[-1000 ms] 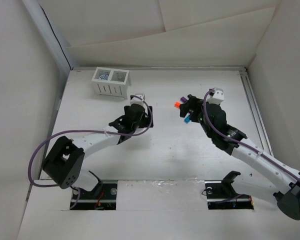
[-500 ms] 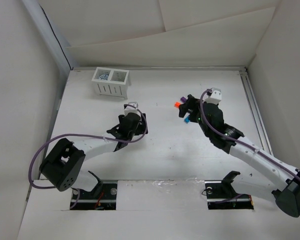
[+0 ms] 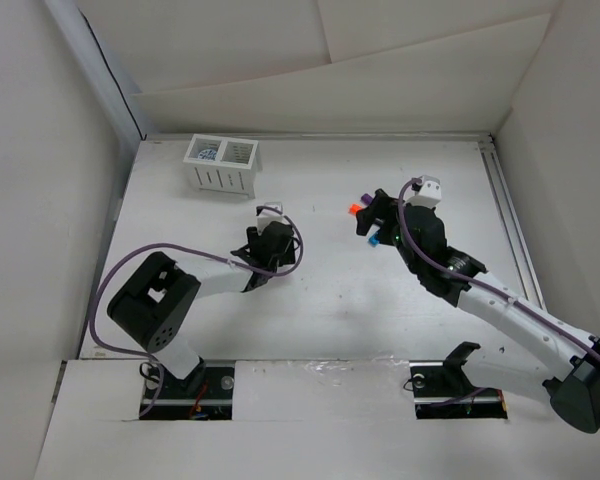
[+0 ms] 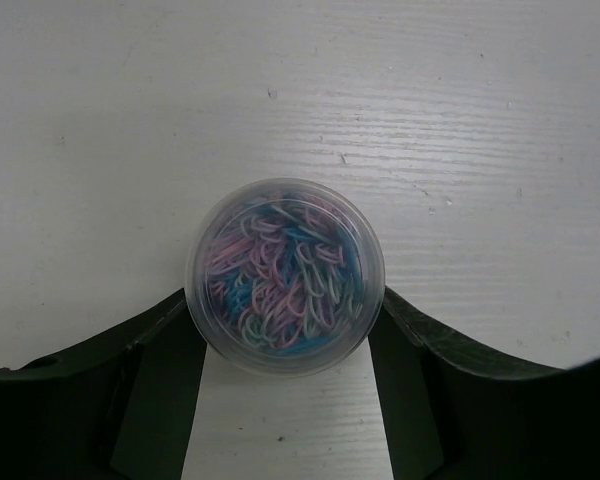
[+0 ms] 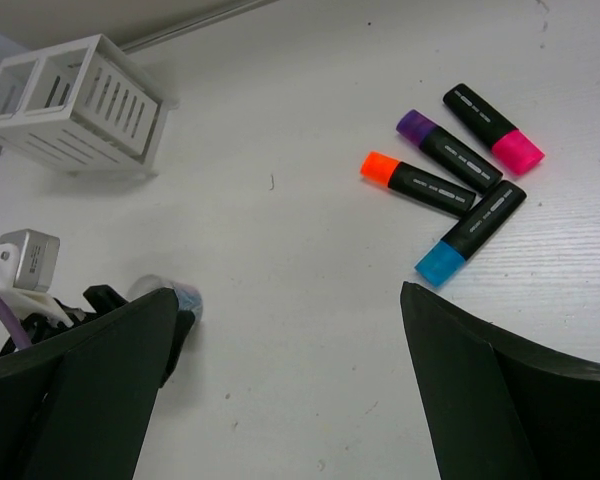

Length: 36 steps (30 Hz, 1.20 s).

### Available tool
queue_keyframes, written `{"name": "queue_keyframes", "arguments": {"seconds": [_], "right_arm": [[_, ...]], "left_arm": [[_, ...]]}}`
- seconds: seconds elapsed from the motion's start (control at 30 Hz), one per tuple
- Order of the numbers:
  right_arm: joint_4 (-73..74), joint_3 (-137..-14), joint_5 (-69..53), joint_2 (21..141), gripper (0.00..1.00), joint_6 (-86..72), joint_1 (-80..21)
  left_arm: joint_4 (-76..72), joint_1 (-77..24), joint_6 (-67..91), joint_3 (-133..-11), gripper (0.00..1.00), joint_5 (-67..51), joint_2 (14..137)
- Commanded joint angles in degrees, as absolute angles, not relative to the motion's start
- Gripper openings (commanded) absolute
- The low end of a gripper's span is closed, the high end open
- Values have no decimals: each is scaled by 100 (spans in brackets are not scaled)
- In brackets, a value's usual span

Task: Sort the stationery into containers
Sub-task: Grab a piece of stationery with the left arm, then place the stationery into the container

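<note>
A clear round tub of coloured bands stands on the table. My left gripper has a finger touching each side of it. The tub also shows in the right wrist view. Several black highlighters lie together: orange-capped, purple-capped, pink-capped, blue-capped. My right gripper is open and empty above the table, near them. In the top view the left gripper is mid-table. The right gripper hangs over the highlighters. The white two-compartment organiser holds a blue-and-white roll.
The organiser stands at the far left near the back wall. White walls close in the table on the left, back and right. A metal rail runs along the right edge.
The left arm has folded in and its gripper has shifted slightly nearer, settling round the tub. The right arm has barely moved.
</note>
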State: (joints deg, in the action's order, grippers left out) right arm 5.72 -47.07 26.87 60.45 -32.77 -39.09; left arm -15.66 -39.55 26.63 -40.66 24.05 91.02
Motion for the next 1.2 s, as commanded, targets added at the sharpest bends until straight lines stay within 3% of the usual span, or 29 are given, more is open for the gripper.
{"name": "queue_keyframes", "arguments": {"seconds": [0.0, 0.2, 0.57, 0.8, 1.17], "right_arm": [[334, -4913, 2584, 6038, 99, -3217, -3946], [334, -4966, 2531, 6091, 99, -3164, -3999], [334, -4966, 2531, 6038, 99, -3164, -3999], [334, -4966, 2531, 5977, 99, -3164, -3999], [334, -4966, 2417, 5915, 99, -3164, -4052]], "left_arm": [[-1705, -3981, 2584, -4368, 55, 2750, 9070], [-1574, -3981, 2584, -4491, 38, 2812, 8913], [-1293, -3305, 2610, -5419, 37, 2698, 7963], [-923, -2155, 2470, -7036, 37, 1909, 8665], [272, -704, 2040, -9535, 37, 1765, 10484]]}}
